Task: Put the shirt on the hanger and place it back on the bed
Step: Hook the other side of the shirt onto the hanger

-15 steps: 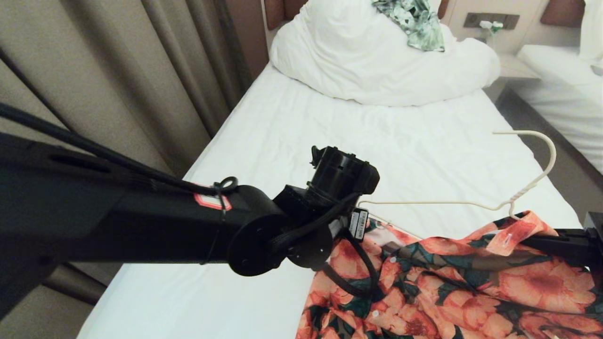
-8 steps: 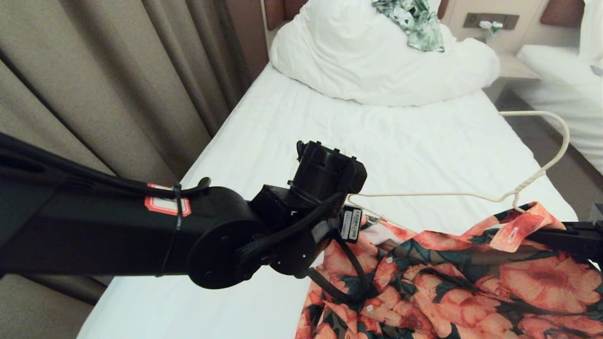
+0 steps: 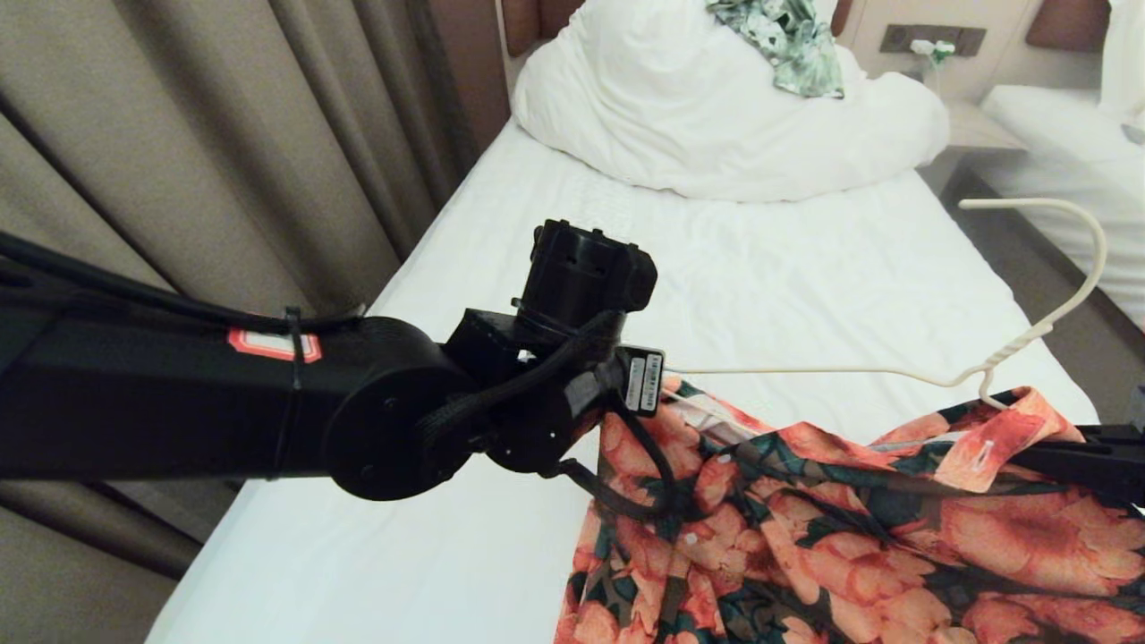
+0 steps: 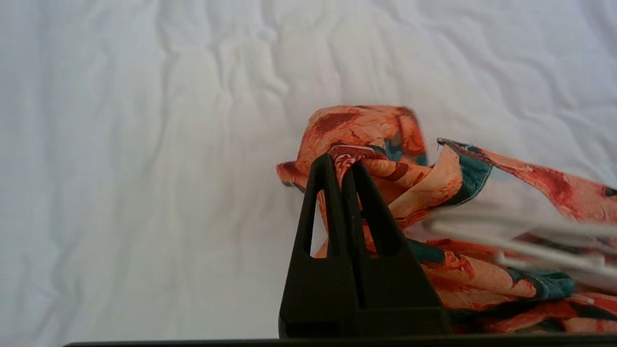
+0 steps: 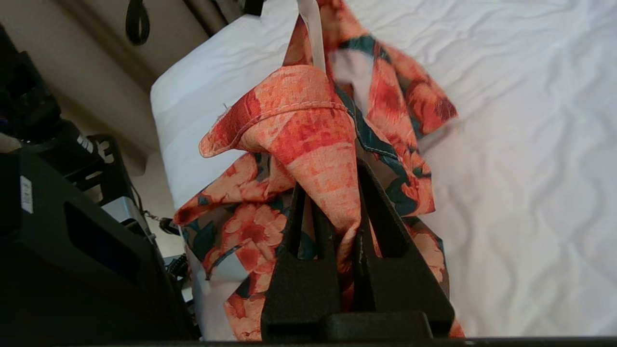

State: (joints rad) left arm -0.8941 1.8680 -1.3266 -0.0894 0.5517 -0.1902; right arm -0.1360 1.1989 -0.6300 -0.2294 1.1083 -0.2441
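**Both claws hold shirt above bed**

Curtains (image 3: 224, 134) flank the bed (image 3: 555, 268) on the left. The left claw (image 4: 343, 166), pinched on the shirt (image 3: 850, 537), and the right claw (image 5: 344, 193), clamped on its collar, lift it over bare sheet. The hanger (image 3: 1002, 349) pokes from the neck. Duvet (image 3: 716, 116) and leafy garment (image 3: 787, 40) lie well beyond.

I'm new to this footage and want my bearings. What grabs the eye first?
The orange-flowered shirt, held up over the near end of the white bed, pinched by the left gripper and the right gripper. The cream wire hanger rises behind its collar.
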